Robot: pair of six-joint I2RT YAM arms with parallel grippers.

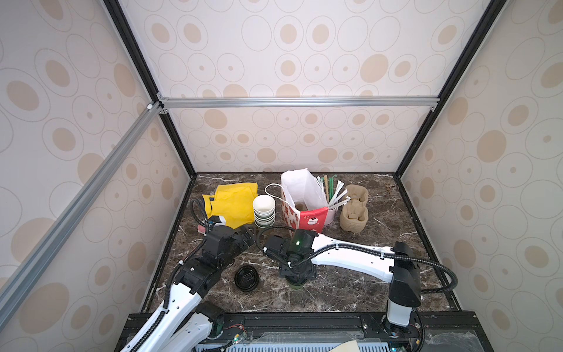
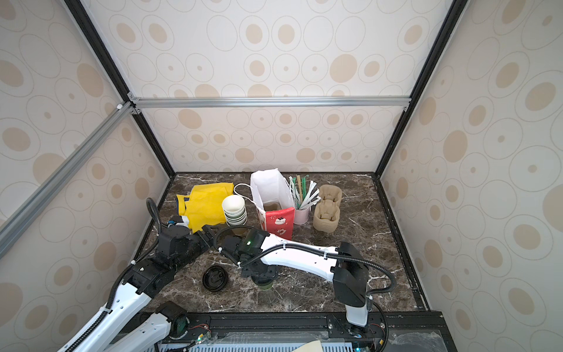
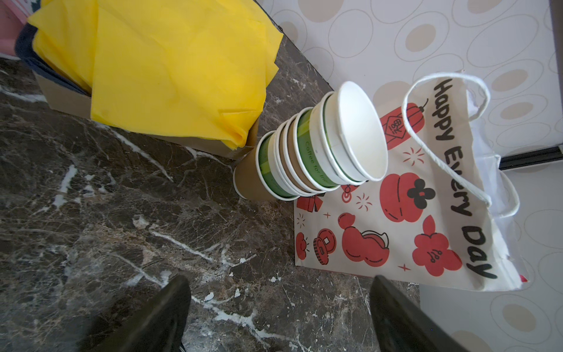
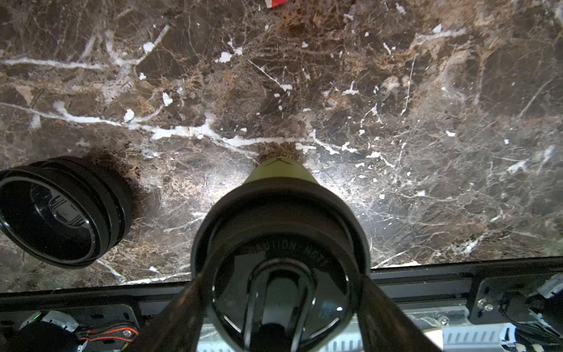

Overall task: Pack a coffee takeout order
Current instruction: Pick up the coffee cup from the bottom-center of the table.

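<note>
The right end effector [image 4: 281, 274] straddles the cup [image 4: 278, 170]; whether clamped cannot be told. The left end effector [image 3: 280, 304] gapes empty. Probably next: carry it upright to the bag [image 3: 396, 228].

This is a lab test booth, with aluminium frame [image 1: 298, 102], patterned panels [image 1: 304, 45] and marbled tabletop [image 1: 335, 292].

Loose lid [image 1: 246, 278] left of lidded cup [image 1: 295, 286], bag [image 1: 304, 198] behind both
</note>
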